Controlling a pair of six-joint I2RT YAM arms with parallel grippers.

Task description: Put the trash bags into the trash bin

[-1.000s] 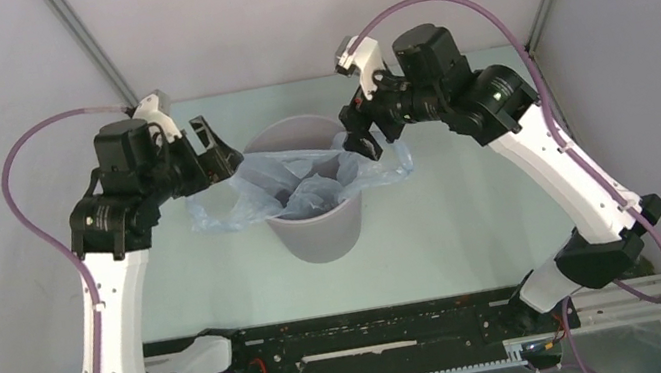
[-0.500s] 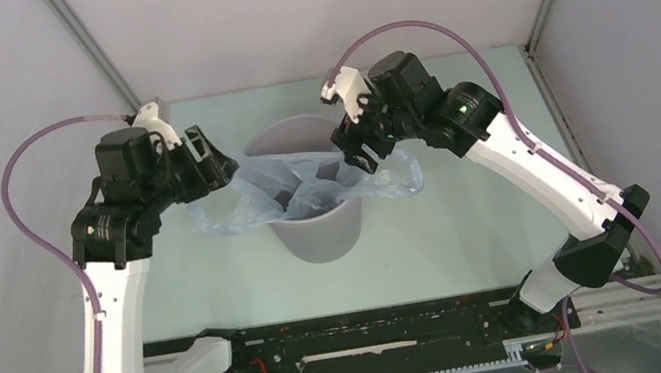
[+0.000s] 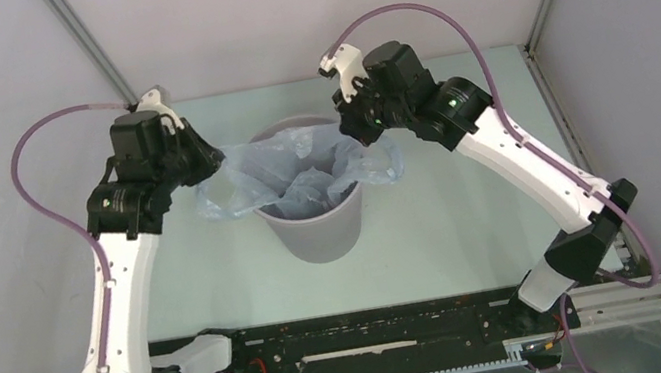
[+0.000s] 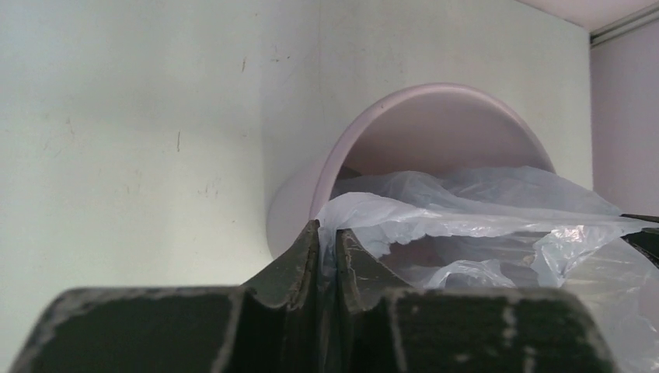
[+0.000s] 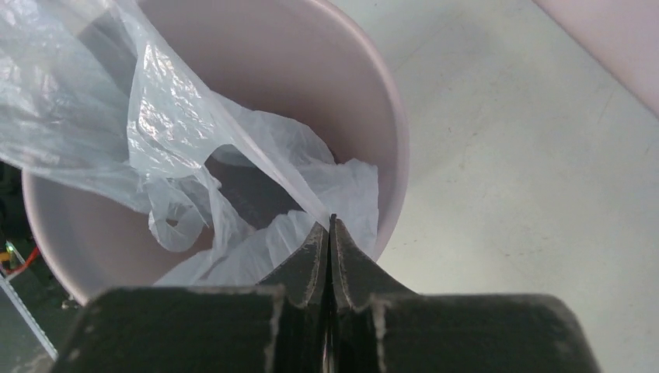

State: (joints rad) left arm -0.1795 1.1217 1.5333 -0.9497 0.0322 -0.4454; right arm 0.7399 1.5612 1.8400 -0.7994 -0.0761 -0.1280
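The grey trash bin [image 3: 316, 234] stands upright mid-table. The pale-blue translucent trash bag [image 3: 302, 173] lies crumpled in its mouth, with flaps hanging over both sides of the rim. My left gripper [image 3: 219, 163] sits at the bin's left rim. In the left wrist view it [image 4: 328, 230] is shut on a fold of the bag [image 4: 474, 206] just outside the bin [image 4: 435, 97]. My right gripper [image 3: 356, 141] is at the right rim. Seen from its wrist, it [image 5: 329, 225] is shut on a taut edge of the bag [image 5: 175, 132] above the bin [image 5: 365, 93].
Pale walls with metal corner posts [image 3: 85, 45] enclose the table at the back and sides. The black rail with both arm bases [image 3: 362, 338] runs along the near edge. A bag flap [image 3: 213, 206] hangs in the air left of the bin.
Both grippers went from open to shut, each pinching an edge of the bag. Both arms moved in toward the bin's rim, and the bag now spreads wider across the bin's mouth.
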